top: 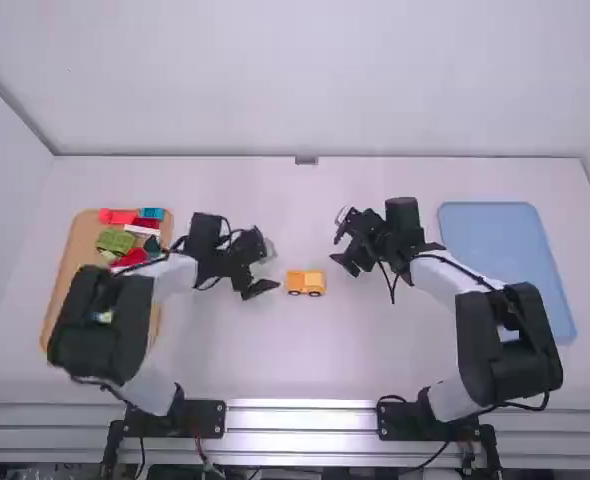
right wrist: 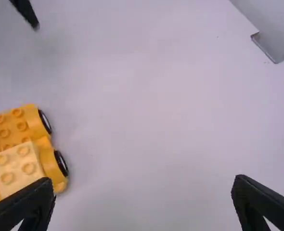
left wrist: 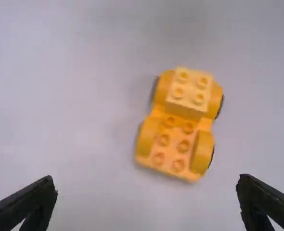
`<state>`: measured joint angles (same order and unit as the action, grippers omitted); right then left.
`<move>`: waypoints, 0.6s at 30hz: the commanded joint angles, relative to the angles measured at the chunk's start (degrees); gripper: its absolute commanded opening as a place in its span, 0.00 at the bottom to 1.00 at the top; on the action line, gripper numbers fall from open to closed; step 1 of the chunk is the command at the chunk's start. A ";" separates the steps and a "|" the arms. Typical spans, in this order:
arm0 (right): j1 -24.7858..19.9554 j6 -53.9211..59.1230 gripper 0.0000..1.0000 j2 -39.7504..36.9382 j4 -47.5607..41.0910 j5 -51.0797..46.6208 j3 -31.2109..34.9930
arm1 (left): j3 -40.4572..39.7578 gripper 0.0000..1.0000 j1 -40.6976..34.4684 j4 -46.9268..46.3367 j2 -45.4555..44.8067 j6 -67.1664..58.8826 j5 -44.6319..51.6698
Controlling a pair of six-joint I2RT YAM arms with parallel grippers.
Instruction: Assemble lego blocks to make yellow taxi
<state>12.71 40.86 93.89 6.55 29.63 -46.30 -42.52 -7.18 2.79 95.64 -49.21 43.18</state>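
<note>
Two claws flank the yellow car [top: 306, 283], both spread wide and empty: the left claw [left wrist: 147, 180] just beside it, the right claw [right wrist: 143, 179] across on its other side. The car's upright on the counter [top: 305, 365], and here's the danger! Those round black wheels [right wrist: 60, 163] mean a one-sided nudge could send it rolling; curved fenders might slip a careless pinch. Press the next brick down off-centre and the studs could miss, or the car tip. Bring both claws in together and they may clash over it.

What a build: hard, plastic-looking body, bulging sides, a paler square block [left wrist: 189, 90] on one end. Well to the car's left, a tan tray [top: 74, 250] carries mixed bricks [top: 116, 241]; well to its right, a smooth, round-cornered blue tray [top: 505, 245].
</note>
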 commanded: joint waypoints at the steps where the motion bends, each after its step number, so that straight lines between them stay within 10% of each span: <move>1: 0.09 -0.35 0.98 -1.42 0.85 0.33 0.15 | 0.04 0.99 2.97 -3.19 -7.69 6.97 -6.38; 7: 0.07 -0.39 0.98 -1.42 4.22 0.28 0.15 | 0.04 0.99 10.73 -12.02 -25.75 40.61 -17.16; 18: 0.09 -0.42 0.98 -1.42 7.72 0.33 0.15 | 0.04 0.99 16.48 -26.75 -45.13 62.51 -42.14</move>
<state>12.75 40.60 93.89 14.06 29.63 -46.30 -42.52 9.13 -23.11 52.16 3.51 11.33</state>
